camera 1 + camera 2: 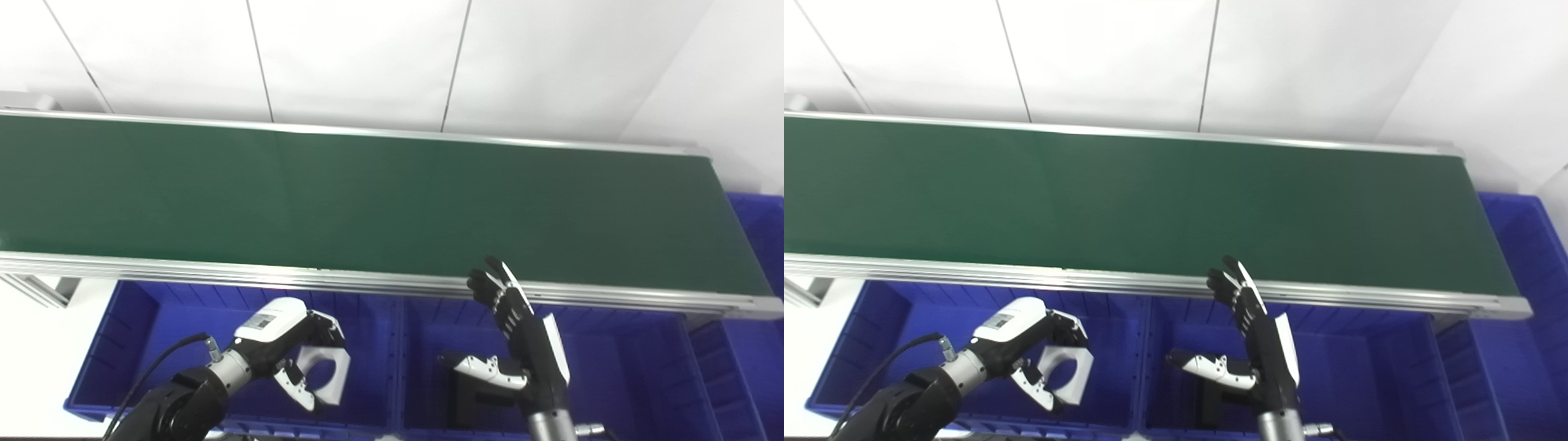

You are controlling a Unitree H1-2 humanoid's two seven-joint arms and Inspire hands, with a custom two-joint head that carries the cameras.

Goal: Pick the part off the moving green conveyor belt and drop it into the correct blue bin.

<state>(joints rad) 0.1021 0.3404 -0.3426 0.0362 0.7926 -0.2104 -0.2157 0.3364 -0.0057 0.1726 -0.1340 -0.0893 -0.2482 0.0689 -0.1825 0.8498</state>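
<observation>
L robot hand is hovering over the left bin, below the belt's near rail. It's gripping the part, a white flat piece w/ angled corners and a round hole thru the middle. Fingers are curling over the part's top edge, thumb is pressing from below. So the part is sitting in the L robot hand, off the belt, hanging above the left bin's interior and not touching the floor of it as far as can be seen. A black cable is running back along the L forearm.

The belt is stretching across the whole view, dark green, silver rails on near and far sides, nothing riding on it. White wall panels are standing behind it.

The middle bin is sitting just beside the left bin, walls touching. R robot hand is hanging over it, open and holding nothing: fingers are pointing up toward the near rail, spread a bit, thumb sticking out left. A dark blocky shape is lying in the bin under that thumb; can't tell what it is.

Far right, another bin is sitting at the belt's end, partly cut off by the frame.
</observation>
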